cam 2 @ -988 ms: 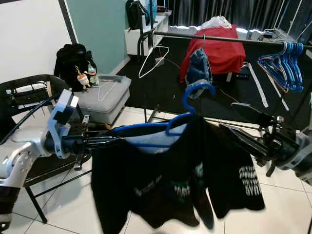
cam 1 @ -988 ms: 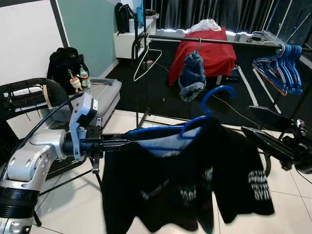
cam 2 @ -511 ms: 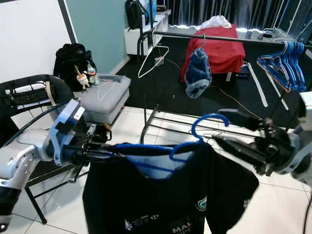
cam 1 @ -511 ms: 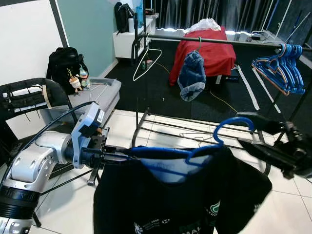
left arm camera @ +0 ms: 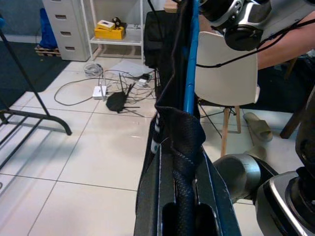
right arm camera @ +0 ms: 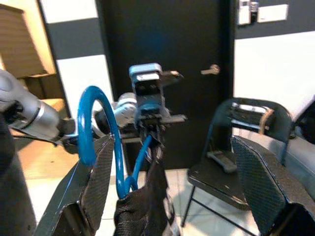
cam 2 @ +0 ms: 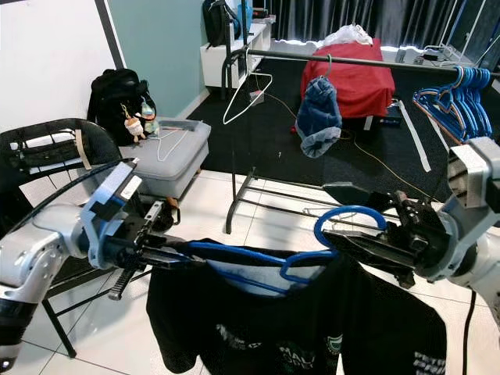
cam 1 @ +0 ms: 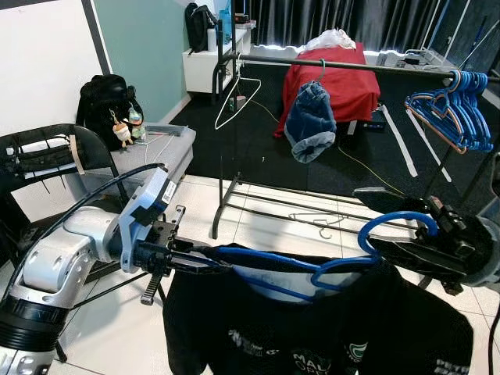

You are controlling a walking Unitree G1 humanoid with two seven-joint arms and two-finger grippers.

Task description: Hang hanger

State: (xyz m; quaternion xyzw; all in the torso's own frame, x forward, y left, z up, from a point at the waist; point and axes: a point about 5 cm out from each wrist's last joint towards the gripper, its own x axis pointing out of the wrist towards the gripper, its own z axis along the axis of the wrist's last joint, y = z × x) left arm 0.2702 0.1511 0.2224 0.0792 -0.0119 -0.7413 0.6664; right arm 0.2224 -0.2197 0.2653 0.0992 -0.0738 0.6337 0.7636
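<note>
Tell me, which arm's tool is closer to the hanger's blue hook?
Right. The right tool sits open around the hook, while the left tool grips the hanger's far shoulder end.

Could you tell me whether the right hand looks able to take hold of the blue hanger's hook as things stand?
Probably yes: the right hand is open with the blue hanger's hook between its fingers, nothing in the way.

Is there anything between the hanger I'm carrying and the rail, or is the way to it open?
Nothing visible blocks it. The blue hanger with the black shirt faces open tiled floor up to the rail. On the rail, the denim garment and the blue hangers leave a bare stretch between them.
</note>
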